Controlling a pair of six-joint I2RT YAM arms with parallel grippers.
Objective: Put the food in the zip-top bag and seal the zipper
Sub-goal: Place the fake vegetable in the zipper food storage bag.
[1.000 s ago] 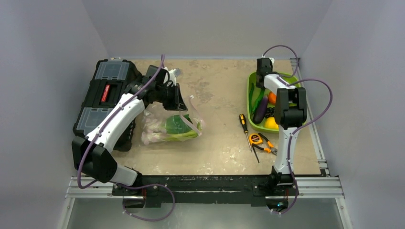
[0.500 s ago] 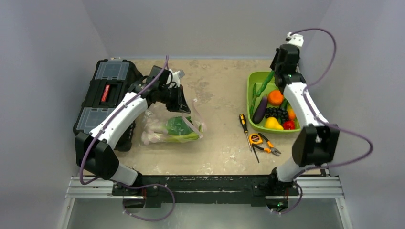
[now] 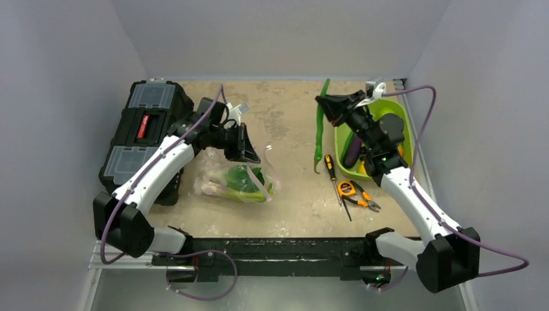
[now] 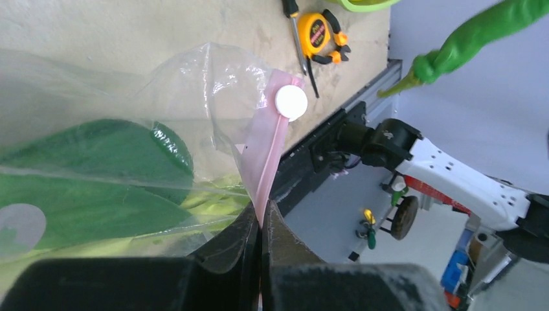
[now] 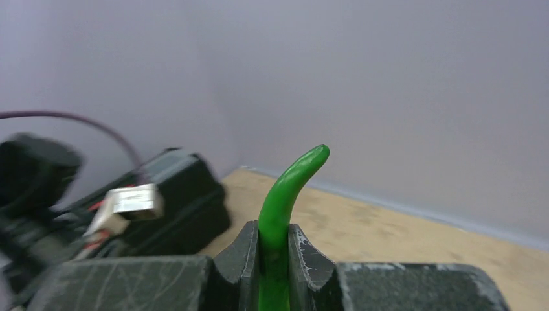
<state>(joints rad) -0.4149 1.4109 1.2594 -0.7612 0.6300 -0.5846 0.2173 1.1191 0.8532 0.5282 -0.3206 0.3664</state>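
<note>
L claw (image 4: 261,219) is pinching shut on zipper (image 4: 270,152), holding bag (image 3: 213,175) mouth up. Greens (image 3: 243,178) are lying inside bag. R claw (image 5: 274,241), right of bag, is gripping long green pepper (image 3: 318,126) aloft. Sealing prob not yet done.

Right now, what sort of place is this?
Probably a lab test cell: a left arm and right arm bolted to a rail at a table, plain grey walls boxing it in, and staged props, a toolbox and a bin of produce.
</note>
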